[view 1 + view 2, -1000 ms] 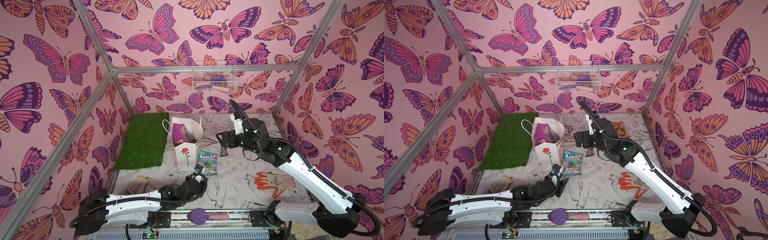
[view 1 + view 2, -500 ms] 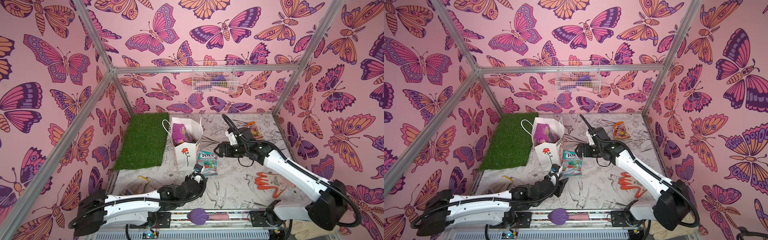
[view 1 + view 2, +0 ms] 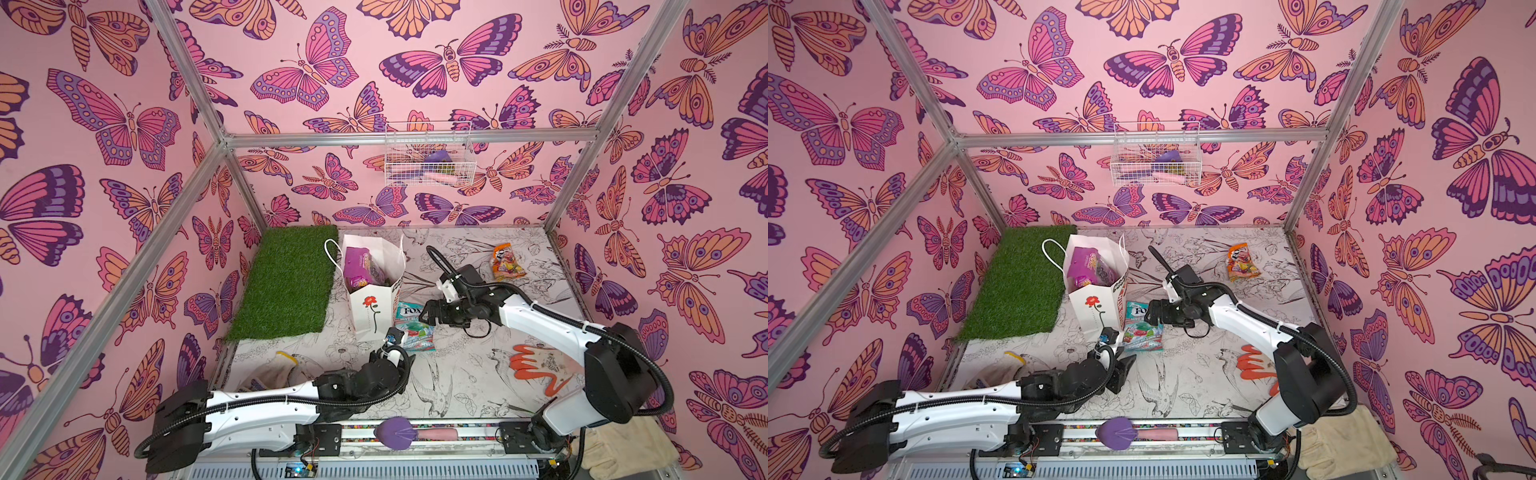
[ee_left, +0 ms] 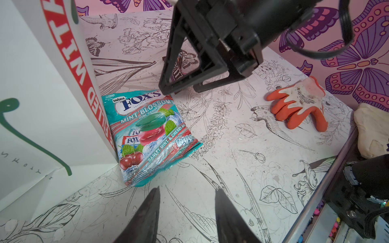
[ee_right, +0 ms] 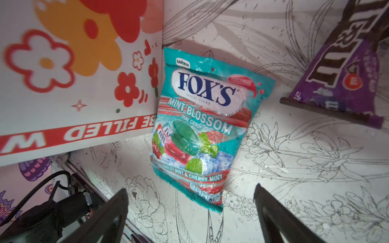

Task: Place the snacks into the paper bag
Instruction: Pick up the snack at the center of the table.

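Note:
The white paper bag (image 3: 376, 309) (image 3: 1098, 307) stands upright beside the grass mat, with a purple snack packet (image 3: 359, 264) (image 3: 1088, 262) inside it. A teal FOX'S packet (image 3: 413, 330) (image 3: 1140, 330) (image 4: 147, 134) (image 5: 202, 126) lies flat against the bag's right side. My right gripper (image 3: 428, 316) (image 3: 1152, 319) (image 5: 190, 189) hangs open just above it, nothing between the fingers. My left gripper (image 3: 1126, 368) (image 4: 187, 189) sits open and empty on the near side of that packet. A purple M&M's packet (image 5: 347, 69) (image 4: 183, 63) lies under the right arm. An orange packet (image 3: 505, 264) (image 3: 1241, 264) lies at the back right.
A green grass mat (image 3: 286, 282) covers the back left. An orange-and-white glove (image 3: 536, 365) (image 4: 299, 103) lies at the front right. White work gloves (image 3: 282, 370) lie near the left arm. A wire basket (image 3: 428, 158) hangs on the back wall.
The right arm has come down and forward, from beside the bag's mouth to just over the teal packet. The left arm has not moved.

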Robot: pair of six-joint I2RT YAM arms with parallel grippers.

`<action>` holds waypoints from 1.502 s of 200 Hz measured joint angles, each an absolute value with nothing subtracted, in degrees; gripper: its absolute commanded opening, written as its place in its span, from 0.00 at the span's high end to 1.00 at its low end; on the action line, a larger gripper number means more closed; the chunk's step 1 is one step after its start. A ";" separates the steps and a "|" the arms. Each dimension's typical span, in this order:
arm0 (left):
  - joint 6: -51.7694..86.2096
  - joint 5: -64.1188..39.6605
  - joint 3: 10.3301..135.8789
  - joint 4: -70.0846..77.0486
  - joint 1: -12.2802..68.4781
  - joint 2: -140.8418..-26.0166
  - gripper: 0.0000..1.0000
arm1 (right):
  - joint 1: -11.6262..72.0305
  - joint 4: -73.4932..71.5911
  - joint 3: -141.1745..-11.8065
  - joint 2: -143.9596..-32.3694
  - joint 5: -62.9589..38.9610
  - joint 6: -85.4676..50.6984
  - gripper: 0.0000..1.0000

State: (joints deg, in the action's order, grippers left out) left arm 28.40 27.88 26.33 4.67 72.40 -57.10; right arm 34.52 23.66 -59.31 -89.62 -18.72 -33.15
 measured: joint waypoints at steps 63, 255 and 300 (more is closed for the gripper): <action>29.04 27.88 25.85 4.58 72.40 -57.10 0.55 | 34.22 19.33 -56.38 -94.06 -20.47 -33.45 0.05; 29.08 27.88 25.82 4.51 72.40 -58.96 0.56 | 33.61 0.78 -48.71 -98.70 -25.67 -40.86 0.38; 29.06 27.86 25.82 4.54 72.40 -59.16 0.56 | 33.39 -2.79 -46.22 -98.70 -25.85 -42.68 0.69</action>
State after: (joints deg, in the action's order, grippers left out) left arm 29.06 27.86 25.82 4.54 72.40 -59.16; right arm 33.39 -2.79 -46.22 -98.70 -25.85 -42.68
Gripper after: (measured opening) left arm 0.440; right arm 0.383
